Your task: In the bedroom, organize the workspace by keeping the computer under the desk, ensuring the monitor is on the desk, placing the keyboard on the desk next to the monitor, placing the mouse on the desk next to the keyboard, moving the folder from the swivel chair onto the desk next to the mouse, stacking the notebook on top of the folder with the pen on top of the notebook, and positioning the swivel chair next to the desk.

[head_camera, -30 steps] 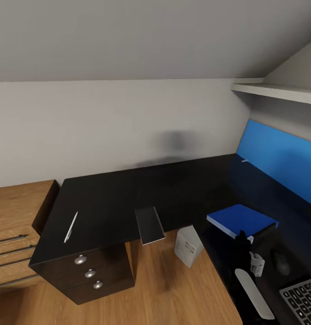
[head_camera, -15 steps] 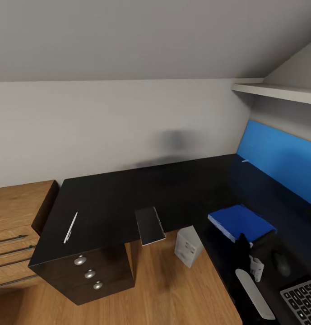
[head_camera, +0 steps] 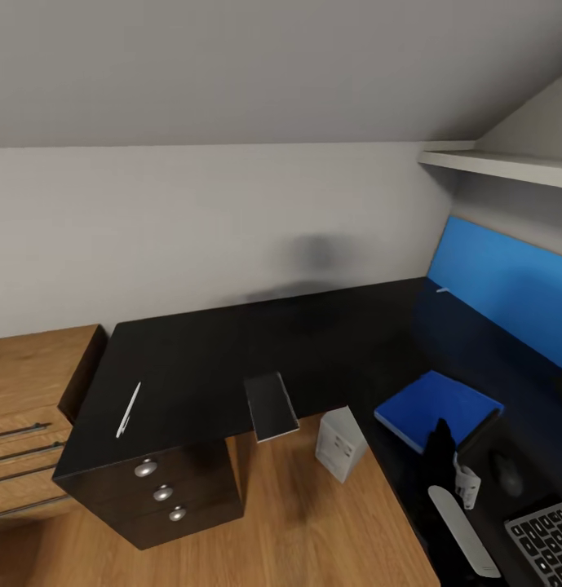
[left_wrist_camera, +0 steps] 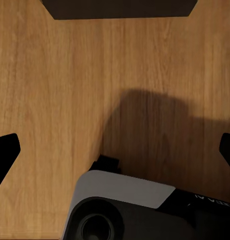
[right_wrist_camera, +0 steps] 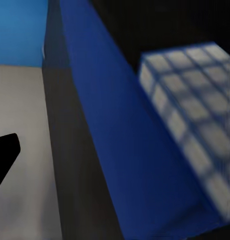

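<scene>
Blue folder (head_camera: pixel 438 408) lying flat on the black desk (head_camera: pixel 232 359), right side, just beyond the mouse (head_camera: pixel 506 474) and keyboard (head_camera: pixel 546 542); right gripper (head_camera: pixel 444 444) at its near edge, grip impossible to tell; left gripper (left_wrist_camera: pixel 115 150) spread wide over wooden floor (left_wrist_camera: pixel 69 90); pen (head_camera: pixel 128 410) far left on desk

Keyboard (head_camera: pixel 544 542) cut off at the picture's lower right corner; right arm hides the folder's (head_camera: pixel 438 403) near edge; folder blurred in the right wrist view.
</scene>
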{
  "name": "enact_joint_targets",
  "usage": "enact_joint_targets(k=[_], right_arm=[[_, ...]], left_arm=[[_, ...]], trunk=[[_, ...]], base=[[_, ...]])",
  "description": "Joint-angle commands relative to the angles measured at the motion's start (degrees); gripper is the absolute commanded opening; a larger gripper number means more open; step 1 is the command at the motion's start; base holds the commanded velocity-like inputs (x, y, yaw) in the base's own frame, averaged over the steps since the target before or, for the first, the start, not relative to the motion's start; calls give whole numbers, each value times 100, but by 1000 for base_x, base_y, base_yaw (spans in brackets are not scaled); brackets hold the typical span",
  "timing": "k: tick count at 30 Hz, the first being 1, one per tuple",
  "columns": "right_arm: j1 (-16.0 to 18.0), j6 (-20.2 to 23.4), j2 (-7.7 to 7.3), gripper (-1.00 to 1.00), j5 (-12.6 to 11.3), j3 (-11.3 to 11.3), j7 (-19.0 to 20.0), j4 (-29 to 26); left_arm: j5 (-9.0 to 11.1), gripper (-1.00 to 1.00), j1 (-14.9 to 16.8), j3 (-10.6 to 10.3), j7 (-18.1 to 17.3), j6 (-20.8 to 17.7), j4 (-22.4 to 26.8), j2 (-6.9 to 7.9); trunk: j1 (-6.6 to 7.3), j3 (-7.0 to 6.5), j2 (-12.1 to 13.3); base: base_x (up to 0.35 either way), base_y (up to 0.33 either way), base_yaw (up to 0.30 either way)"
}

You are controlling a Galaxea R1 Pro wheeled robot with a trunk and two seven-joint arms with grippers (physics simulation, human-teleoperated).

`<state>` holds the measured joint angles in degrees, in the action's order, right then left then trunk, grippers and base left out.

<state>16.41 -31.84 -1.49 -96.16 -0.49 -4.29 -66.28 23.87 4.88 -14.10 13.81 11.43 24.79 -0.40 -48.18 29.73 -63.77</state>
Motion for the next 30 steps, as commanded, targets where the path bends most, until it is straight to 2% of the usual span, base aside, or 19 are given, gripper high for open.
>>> enact_joint_targets(k=[1,17,21,22,23,25,30], right_arm=[[3,-18,-5,100,-8,-1,-28,-8],[3,-50,1,100,11,-10,27,-52],[3,-58,3,100,320,24,54,-146],[3,-63,19,100,600,30,52,-199],[3,-65,25,100,702,25,52,-216],[3,-66,30,100,802,21,52,-230],[3,-73,36,100,880,22,55,-253]], left_arm=[[47,100,4,-49,42,26,-1,4],[47,100,4,-49,41,26,-1,4],[47,100,4,-49,42,26,-1,4],[47,100,4,-49,42,26,-1,4],[47,100,4,-49,42,26,-1,4],[47,100,4,-49,42,26,-1,4],[47,100,4,-49,45,26,-1,4]], trunk=[[1,5,-4],[1,5,-4],[1,5,-4],[1,5,-4],[1,5,-4],[1,5,-4],[1,5,-4]], base=[[-199,0,0],[-143,0,0],[-4,0,0],[0,0,0],[0,0,0],[0,0,0],[0,0,0]])
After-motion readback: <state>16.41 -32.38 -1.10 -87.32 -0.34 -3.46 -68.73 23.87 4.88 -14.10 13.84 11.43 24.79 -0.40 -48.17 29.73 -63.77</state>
